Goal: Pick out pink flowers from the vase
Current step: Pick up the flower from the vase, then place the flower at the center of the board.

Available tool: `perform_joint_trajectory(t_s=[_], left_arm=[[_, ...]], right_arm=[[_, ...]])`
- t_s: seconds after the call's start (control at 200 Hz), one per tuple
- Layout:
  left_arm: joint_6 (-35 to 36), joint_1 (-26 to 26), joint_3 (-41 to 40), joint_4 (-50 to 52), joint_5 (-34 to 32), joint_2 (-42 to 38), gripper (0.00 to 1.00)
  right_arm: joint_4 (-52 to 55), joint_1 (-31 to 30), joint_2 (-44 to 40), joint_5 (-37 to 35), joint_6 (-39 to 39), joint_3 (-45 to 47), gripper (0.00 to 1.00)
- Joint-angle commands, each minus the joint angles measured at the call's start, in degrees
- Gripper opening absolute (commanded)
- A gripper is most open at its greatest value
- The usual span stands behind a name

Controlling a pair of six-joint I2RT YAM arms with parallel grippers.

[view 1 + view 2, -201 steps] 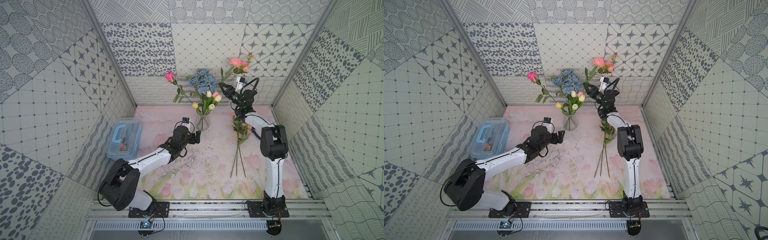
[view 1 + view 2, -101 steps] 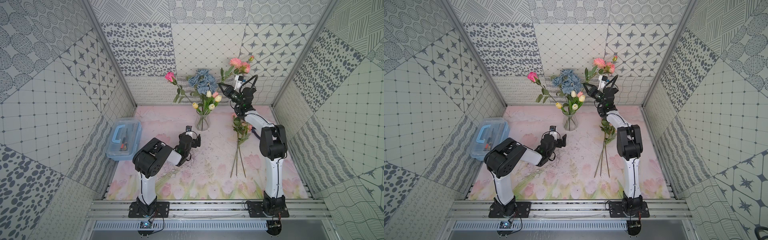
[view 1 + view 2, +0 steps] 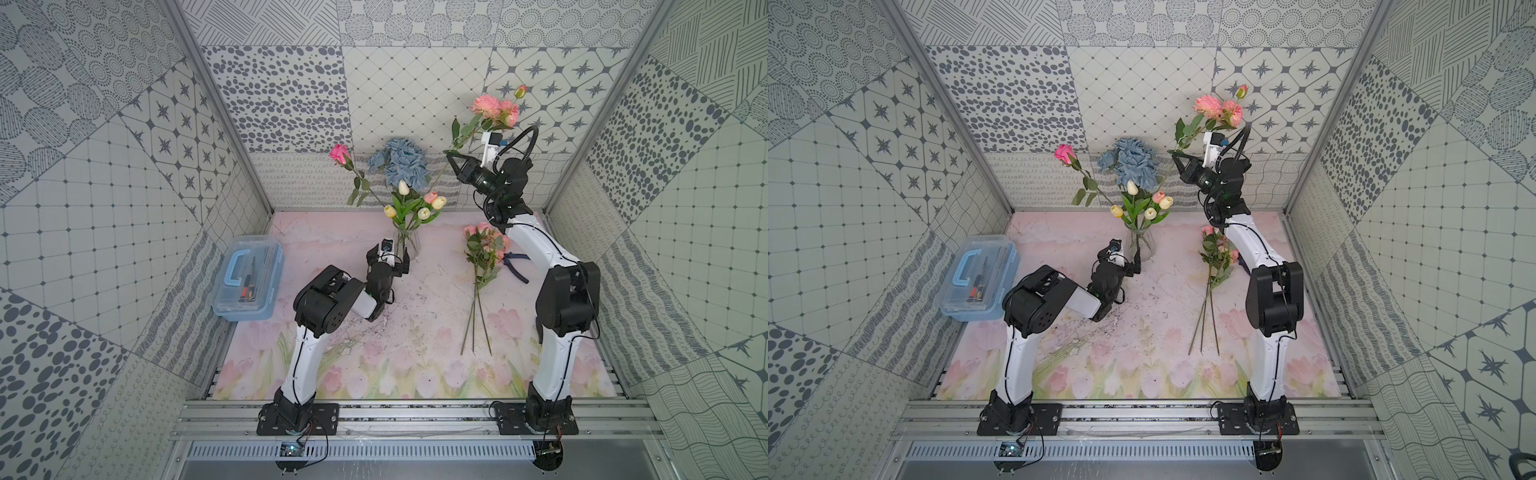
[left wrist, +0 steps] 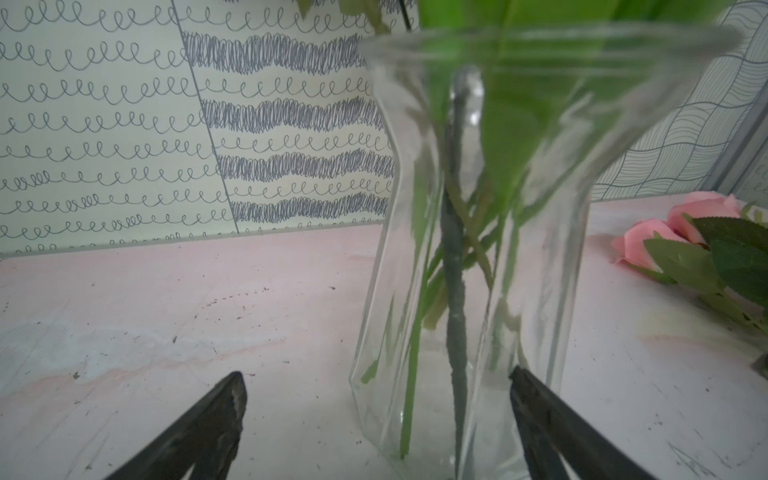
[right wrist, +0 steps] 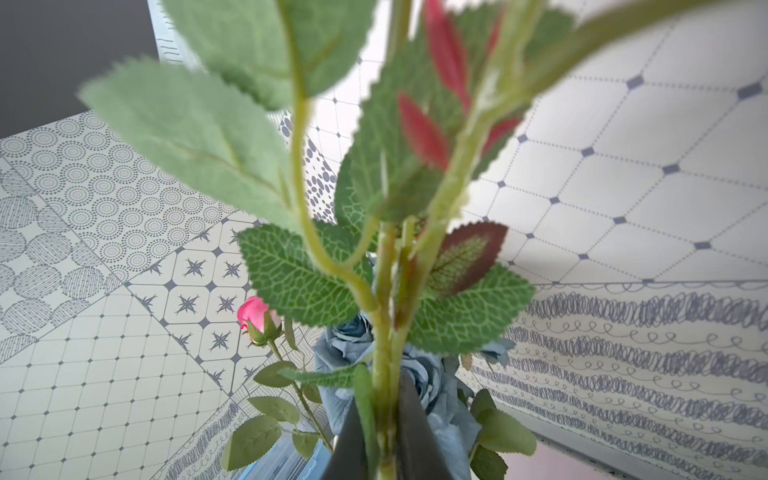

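Patterned grey-white tile walls (image 3: 291,104) on three sides of pink floral mat (image 3: 415,332). At 9 o'clock, clear toolbox (image 3: 247,282) with blue handle. At 12, glass vase (image 3: 406,246) with dusty-blue roses (image 3: 401,160), cream tulips (image 3: 424,212), one pink rosebud (image 3: 340,153). At 2, loose pink roses (image 3: 484,245) flat on mat. Wide-spread left gripper (image 3: 397,262) just beside vase base. Tight pinch of right gripper (image 3: 453,157) on stem of salmon-pink blooms (image 3: 494,109), high near 1.

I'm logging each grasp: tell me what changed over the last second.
The right gripper closed its fingers on the salmon-pink bloom's stem. The left arm folded, elbow rising toward the middle; the left gripper stayed open at the vase. The vase, the pink flowers lying on the table and the blue box did not move.
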State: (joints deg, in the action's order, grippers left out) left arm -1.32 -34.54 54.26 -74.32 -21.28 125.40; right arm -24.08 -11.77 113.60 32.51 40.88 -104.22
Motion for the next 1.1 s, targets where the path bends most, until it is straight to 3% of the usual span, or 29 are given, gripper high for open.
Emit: perform_joint_trajectory(t_s=[0.0, 0.45, 0.891, 1.091], left_arm=[[1.4, -0.3, 1.3, -6.6, -0.8, 0.5, 0.99], [-1.0, -0.3, 1.0, -6.6, 1.4, -0.6, 0.99], [-1.8, -0.4, -1.6, -6.6, 3.9, -4.7, 0.99], [-1.4, -0.4, -3.3, -6.6, 3.7, -6.1, 0.99]], right_arm=[[-1.2, 0.3, -5.7, -1.0, -3.8, 1.9, 0.12], [10.3, 0.9, -24.0, -8.4, -16.0, 7.3, 0.08], [15.9, 2.7, -45.0, -17.5, -22.6, 20.4, 0.07], [31.3, 2.6, -48.1, -23.4, -24.2, 16.4, 0.05]])
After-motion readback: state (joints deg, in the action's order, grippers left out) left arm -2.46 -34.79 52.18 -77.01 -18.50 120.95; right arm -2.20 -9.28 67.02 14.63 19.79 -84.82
